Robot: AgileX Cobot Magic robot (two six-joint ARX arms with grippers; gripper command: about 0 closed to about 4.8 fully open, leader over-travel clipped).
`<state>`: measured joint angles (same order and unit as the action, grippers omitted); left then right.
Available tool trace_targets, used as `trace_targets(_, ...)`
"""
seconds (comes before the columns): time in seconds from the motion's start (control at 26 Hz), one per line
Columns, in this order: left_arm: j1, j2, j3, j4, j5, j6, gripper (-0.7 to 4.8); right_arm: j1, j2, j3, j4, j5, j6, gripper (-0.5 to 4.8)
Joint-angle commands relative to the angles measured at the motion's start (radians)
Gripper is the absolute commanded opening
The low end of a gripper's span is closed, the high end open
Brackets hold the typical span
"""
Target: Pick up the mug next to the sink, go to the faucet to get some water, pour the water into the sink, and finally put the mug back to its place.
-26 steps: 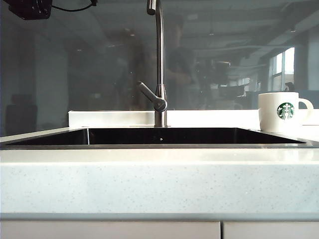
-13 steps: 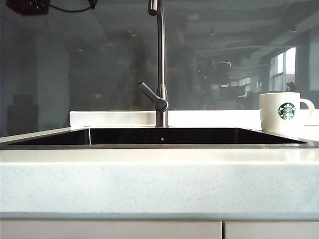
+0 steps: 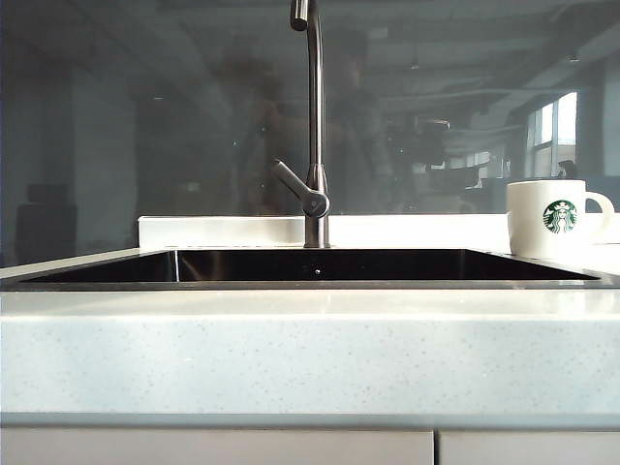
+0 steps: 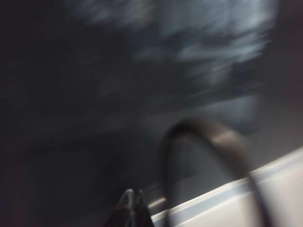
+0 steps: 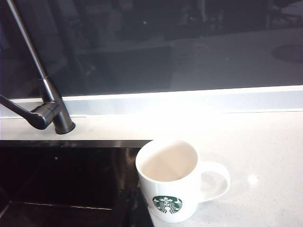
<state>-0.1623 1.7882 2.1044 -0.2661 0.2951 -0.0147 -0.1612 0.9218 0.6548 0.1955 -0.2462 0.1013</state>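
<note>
The mug (image 3: pixel 544 219) stands upright on the counter (image 3: pixel 310 339) at right of frame, beside the sink (image 3: pixel 310 265); the left claw (image 4: pixel 133 202) (blurred) is together, the right claw unseen, pressed together.

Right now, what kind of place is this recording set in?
Most likely a kitchen counter: a dark sink set into a pale speckled worktop, a tall steel faucet behind it, and a white mug standing beside the basin.
</note>
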Motion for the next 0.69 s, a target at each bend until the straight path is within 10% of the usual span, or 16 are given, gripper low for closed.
trace_targets(0.04,0.034,-0.109,-0.106,0.064,-0.447,0.064,-0.03,-0.001,-0.003,0.005,0.017,0.000,0.003,-0.09)
trace_targets(0.69,0.162,-1.188,-1.553,0.397,-0.341,-0.003,-0.03,-0.007,0.027,0.005,0.003,0.027,0.003,-0.09)
